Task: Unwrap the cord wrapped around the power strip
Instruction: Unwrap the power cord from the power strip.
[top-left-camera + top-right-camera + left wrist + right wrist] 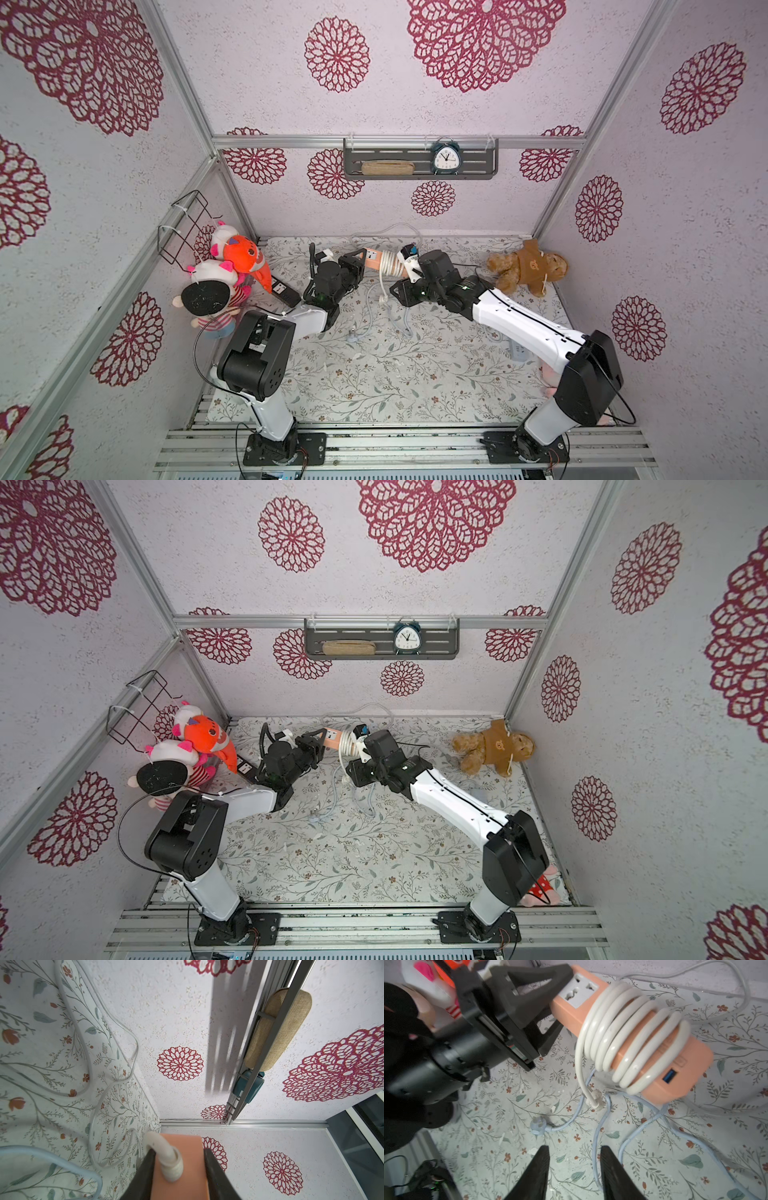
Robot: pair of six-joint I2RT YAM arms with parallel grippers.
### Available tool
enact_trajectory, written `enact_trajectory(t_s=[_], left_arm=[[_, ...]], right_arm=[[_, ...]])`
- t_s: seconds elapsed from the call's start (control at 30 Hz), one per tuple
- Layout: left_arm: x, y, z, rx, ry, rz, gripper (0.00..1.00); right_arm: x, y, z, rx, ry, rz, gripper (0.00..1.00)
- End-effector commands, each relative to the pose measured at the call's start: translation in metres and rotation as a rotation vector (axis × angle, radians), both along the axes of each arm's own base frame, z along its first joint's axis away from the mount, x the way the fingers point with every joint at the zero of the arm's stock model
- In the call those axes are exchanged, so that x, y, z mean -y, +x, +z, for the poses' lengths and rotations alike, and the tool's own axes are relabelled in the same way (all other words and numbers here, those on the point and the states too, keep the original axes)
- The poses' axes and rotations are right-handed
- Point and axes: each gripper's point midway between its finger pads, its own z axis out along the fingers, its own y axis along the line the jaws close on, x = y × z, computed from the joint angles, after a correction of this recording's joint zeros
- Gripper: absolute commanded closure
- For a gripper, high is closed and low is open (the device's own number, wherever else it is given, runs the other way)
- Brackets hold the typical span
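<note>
The left jaws pinch one end of the orange power strip [691, 1057] and hold it up off the tabletop [374, 374], near the back wall. The strip is tilted. The white cord [623, 1028] is wound round its middle in many loops, side by side. One end of the cord hangs down from the loops, with a small white plug [596, 1099] at its tip. The plug hangs close to a pale blue cable [595, 1140] that lies in curls on the tabletop. I cannot tell if they touch.

The right jaws are spread apart with nothing between them. They are over the tabletop, near the hanging plug but not touching it.

A brown teddy bear [528, 266] lies far off on the right side. A pile of soft toys [232, 262] sits in the left corner. A clock [445, 160] stands on a shelf [478, 176] on the back wall.
</note>
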Motion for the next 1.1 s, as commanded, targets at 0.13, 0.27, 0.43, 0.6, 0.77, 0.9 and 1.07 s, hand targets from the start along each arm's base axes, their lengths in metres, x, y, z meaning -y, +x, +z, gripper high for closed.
enact_trajectory(t_s=[0.13, 0.27, 0.43, 0.6, 0.77, 0.9, 1.07], left_arm=[[-0.004, -0.018, 0.055, 0.07, -0.099, 0.055, 1.0], [-0.002, -0.022, 0.06, 0.066, -0.095, 0.05, 1.0], [-0.008, -0.027, 0.055, 0.05, -0.072, 0.076, 1.0], [-0.014, -0.028, 0.049, 0.043, -0.011, 0.088, 1.0], [-0.017, -0.033, 0.042, 0.041, -0.007, 0.051, 1.0], [-0.027, -0.046, 0.032, 0.026, 0.005, 0.016, 1.0], [-0.025, -0.059, 0.043, 0.062, 0.006, -0.107, 1.0]], right_arm=[[-0.018, 0.035, 0.003, 0.163, 0.017, -0.091, 0.48], [-0.027, 0.045, -0.004, 0.209, 0.018, -0.122, 0.5], [-0.035, 0.042, 0.007, 0.226, 0.009, -0.104, 0.72], [-0.021, 0.026, 0.028, 0.196, -0.012, -0.109, 0.97], [-0.005, 0.02, 0.048, 0.208, -0.088, -0.102, 1.0], [0.004, 0.022, 0.065, 0.139, -0.153, -0.049, 1.0], [0.024, 0.03, 0.069, 0.005, -0.2, 0.044, 1.0]])
